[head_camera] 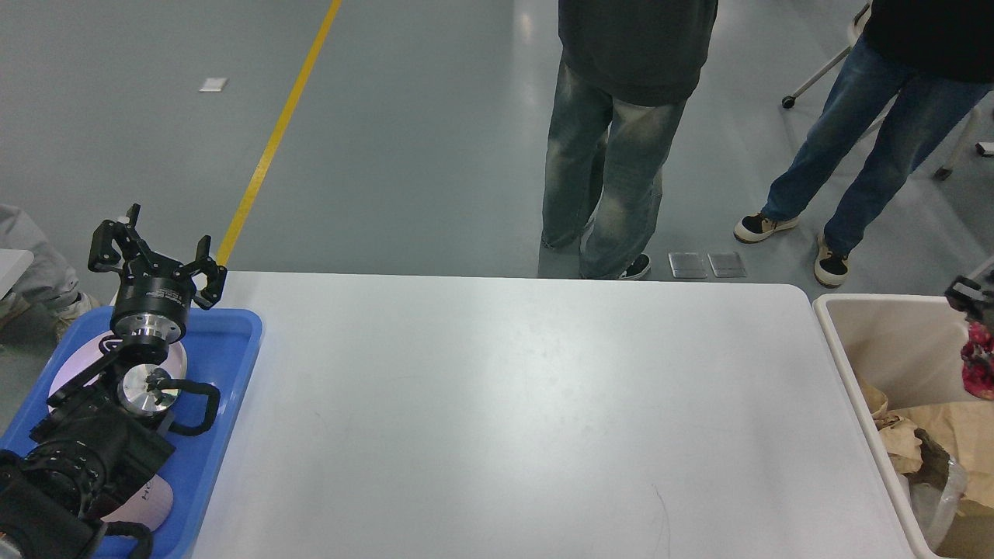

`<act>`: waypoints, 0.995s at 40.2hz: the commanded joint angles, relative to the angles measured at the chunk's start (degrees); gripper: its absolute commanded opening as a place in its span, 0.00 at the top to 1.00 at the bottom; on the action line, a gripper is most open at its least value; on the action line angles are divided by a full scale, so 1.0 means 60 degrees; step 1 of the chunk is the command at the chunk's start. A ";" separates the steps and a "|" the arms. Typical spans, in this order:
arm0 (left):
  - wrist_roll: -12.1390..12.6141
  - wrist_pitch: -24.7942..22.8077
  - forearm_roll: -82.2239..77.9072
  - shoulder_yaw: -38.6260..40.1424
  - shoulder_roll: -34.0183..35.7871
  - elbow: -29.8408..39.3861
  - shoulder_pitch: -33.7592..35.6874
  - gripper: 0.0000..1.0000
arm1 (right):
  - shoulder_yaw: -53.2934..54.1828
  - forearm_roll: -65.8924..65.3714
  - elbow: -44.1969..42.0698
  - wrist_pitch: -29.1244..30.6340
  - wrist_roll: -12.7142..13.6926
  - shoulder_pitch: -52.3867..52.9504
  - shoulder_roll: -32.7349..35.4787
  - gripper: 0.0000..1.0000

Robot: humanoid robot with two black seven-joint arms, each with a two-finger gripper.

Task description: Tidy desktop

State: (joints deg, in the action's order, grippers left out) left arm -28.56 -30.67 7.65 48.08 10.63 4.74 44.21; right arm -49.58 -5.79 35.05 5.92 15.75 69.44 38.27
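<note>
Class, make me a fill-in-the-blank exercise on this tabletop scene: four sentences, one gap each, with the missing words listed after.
1. The tray at the left end of the desktop is coloured ____.
2. The left gripper hangs above the tray with its jaws ____.
3. The red crumpled item at the picture's right edge hangs over the beige ____.
4. The line painted on the floor is ____.

Missing words: blue; open; bin; yellow
</note>
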 commanded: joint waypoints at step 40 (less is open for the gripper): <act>0.0000 0.0000 0.0000 0.0000 0.0001 0.0000 0.0000 0.04 | 1.4546 0.0629 -0.0203 -0.0693 -0.3660 -0.3076 -0.1851 0.00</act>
State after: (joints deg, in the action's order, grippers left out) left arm -28.56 -30.67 7.65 48.08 10.63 4.74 44.21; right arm 32.05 -2.01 30.34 1.72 5.97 53.66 29.59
